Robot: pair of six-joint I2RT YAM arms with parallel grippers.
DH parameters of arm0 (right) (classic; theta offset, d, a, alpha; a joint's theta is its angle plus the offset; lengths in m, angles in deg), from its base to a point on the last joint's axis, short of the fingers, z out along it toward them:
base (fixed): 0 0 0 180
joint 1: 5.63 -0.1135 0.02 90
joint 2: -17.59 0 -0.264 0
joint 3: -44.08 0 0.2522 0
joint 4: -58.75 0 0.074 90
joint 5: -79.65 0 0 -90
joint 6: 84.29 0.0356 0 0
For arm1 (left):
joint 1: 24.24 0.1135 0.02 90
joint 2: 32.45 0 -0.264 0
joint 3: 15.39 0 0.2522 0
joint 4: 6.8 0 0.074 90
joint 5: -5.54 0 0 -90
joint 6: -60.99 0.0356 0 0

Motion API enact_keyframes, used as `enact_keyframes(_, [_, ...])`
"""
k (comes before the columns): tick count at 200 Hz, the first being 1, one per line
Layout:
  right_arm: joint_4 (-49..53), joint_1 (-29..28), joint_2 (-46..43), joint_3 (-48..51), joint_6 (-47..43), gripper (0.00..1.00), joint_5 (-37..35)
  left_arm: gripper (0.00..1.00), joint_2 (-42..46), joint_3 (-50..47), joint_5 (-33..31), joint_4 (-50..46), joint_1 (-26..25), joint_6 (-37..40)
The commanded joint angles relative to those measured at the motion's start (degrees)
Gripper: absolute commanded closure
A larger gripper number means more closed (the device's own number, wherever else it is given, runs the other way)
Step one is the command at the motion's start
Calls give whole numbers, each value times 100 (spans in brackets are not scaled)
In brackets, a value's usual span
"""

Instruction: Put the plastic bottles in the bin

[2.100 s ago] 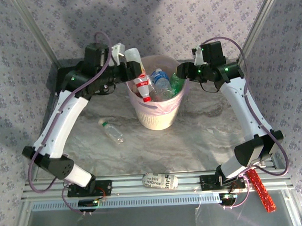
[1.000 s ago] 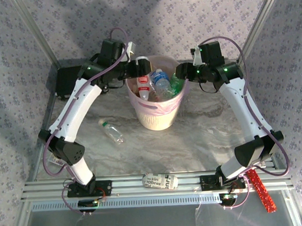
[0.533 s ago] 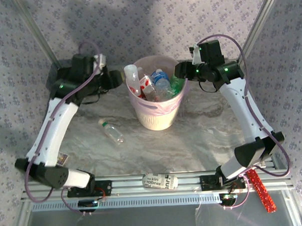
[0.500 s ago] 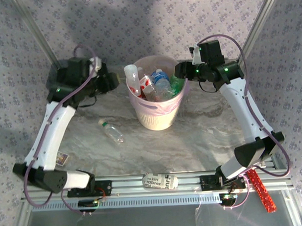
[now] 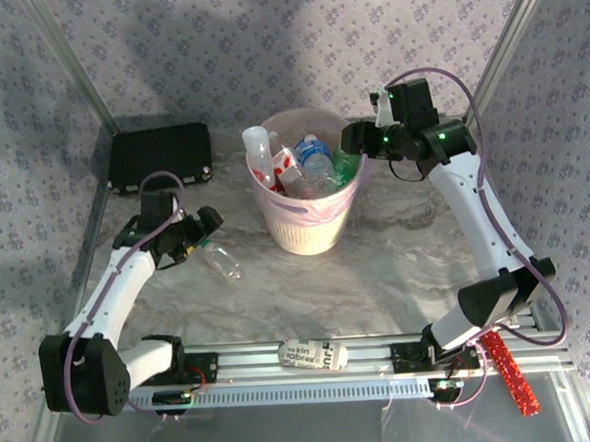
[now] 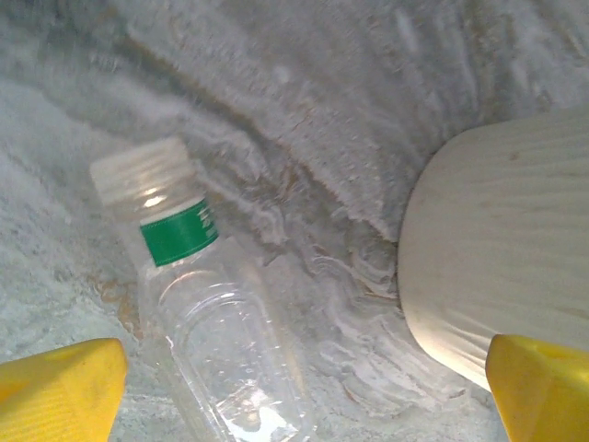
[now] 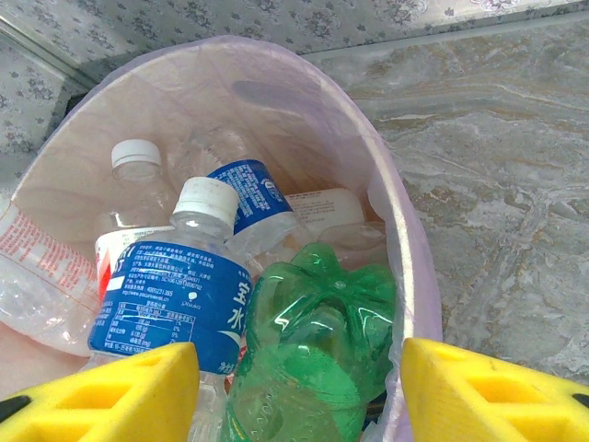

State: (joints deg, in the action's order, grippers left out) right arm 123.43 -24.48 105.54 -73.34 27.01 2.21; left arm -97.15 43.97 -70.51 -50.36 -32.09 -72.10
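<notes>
The pale pink bin (image 5: 310, 230) stands mid-table, piled with plastic bottles (image 5: 302, 167). One clear bottle (image 5: 220, 258) with a white cap and a green band lies on the marble left of it. My left gripper (image 5: 205, 228) hovers low just above that bottle (image 6: 212, 322), jaws wide open, nothing between them (image 6: 304, 396); the bin's base (image 6: 506, 258) is at the right. My right gripper (image 5: 353, 140) hangs over the bin's right rim (image 7: 396, 230), open, its fingers astride a green bottle (image 7: 322, 350) lying in the bin next to a blue-labelled one (image 7: 175, 304).
A flat black case (image 5: 160, 158) lies at the back left. A white printed packet (image 5: 314, 355) rests on the front rail, and a red glittery strip (image 5: 507, 373) sits by the right arm's base. Patterned walls and slanted frame posts close in the sides.
My left arm dropped a red-labelled bottle into the bin, swung back left and came down to the bottle on the table, jaws opening wide. The right gripper stayed put and widened slightly.
</notes>
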Motion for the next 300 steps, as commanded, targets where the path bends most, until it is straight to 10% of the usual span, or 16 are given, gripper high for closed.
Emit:
enact_keyframes(1, [114, 22, -136, -16, -80, 33, -78, 0, 42, -335, 60, 939, 21, -529])
enact_keyframes(138, [78, 26, -191, 57, -91, 21, -155, 5, -701, -1384, -96, 2028, -409, -1123])
enact_keyframes(300, [7, 68, -241, 139, -82, 21, -199, 42, 184, -454, -386, 924, -493, -724])
